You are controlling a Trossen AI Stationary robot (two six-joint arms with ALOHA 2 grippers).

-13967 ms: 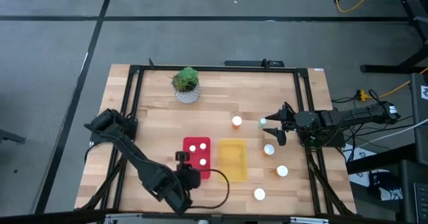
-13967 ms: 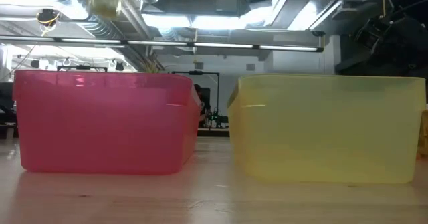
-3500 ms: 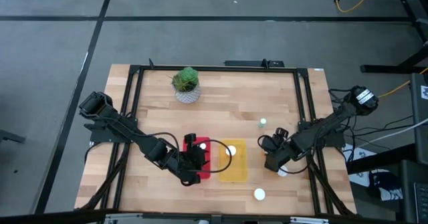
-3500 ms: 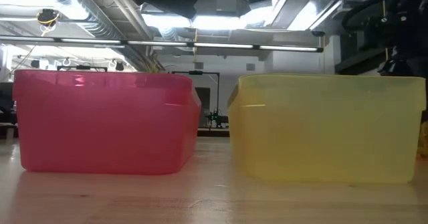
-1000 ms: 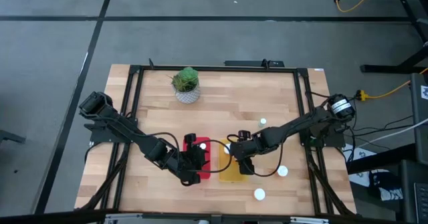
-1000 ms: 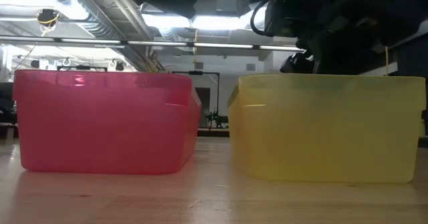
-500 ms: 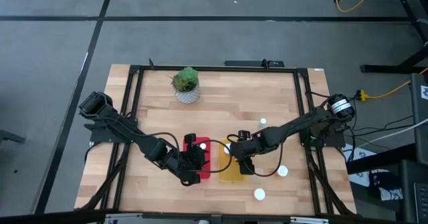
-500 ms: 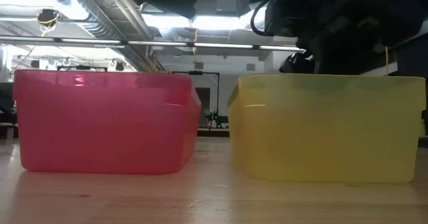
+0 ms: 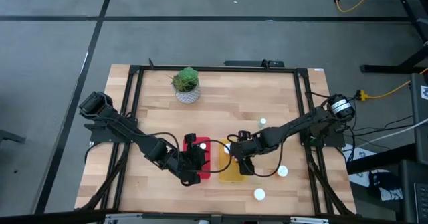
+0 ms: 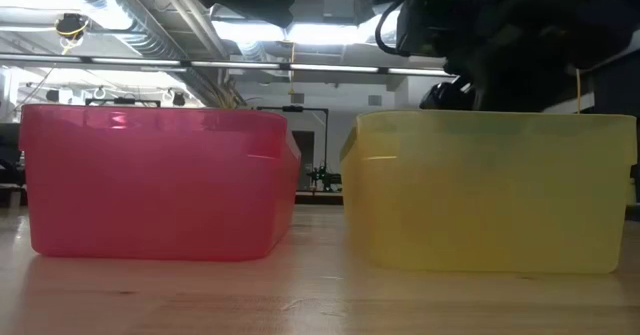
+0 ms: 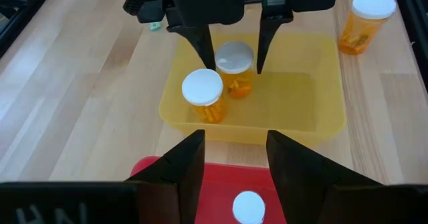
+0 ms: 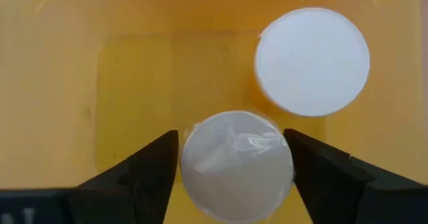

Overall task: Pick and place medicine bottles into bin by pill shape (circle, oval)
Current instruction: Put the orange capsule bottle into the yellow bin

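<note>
My right gripper reaches down into the yellow bin and is opening around a medicine bottle with an orange body and a pale cap. A second white-capped bottle stands in the same bin beside it. My left gripper hovers open and empty over the red bin, which holds white-capped bottles. Three bottles remain on the table: a small one and two more. My right gripper has the bottle's round cap between its two fingers, one on each side. The fingers come from above, pointing down. The bottle is upright, low inside the yellow bin; whether its base rests on the bin floor cannot be told.
A potted green plant stands at the far left of the table. The red bin and the yellow bin sit side by side near the front middle. Another orange bottle stands on the wood beyond the yellow bin.
</note>
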